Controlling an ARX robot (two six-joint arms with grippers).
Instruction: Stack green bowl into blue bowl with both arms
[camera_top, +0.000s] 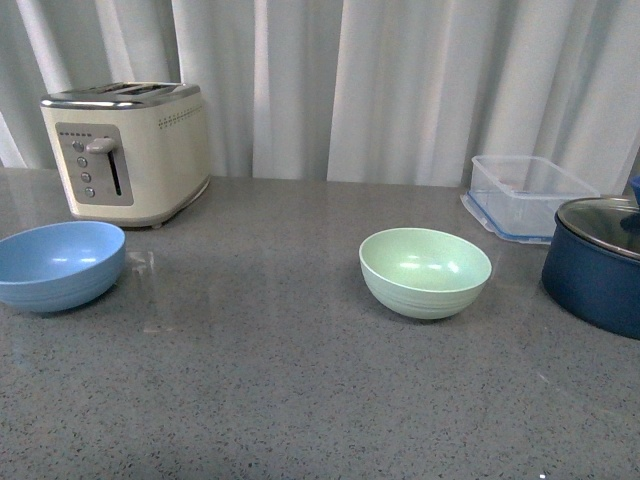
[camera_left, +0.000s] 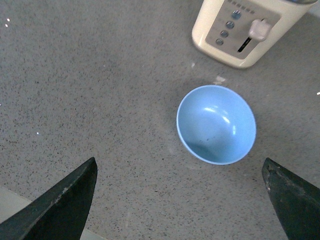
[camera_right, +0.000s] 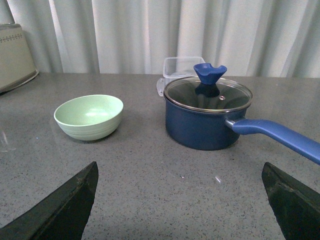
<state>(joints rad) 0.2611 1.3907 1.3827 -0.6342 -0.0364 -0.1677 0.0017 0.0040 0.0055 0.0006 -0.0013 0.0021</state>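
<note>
**Inspector:** What is the status, left to right?

**Assessor:** The blue bowl (camera_top: 58, 262) is sitting empty at the left, near the toaster (camera_top: 125, 150). The left gripper (camera_left: 179, 163) is hanging above it, spread and holding nothing. The green bowl (camera_top: 425, 270) is resting well apart, right of centre. The right gripper (camera_right: 179, 163) is facing it, spread and empty.

**Inspector:** And progress?

**Assessor:** Nothing is stacked. Grasping, carrying and nesting are all remaining.
</note>
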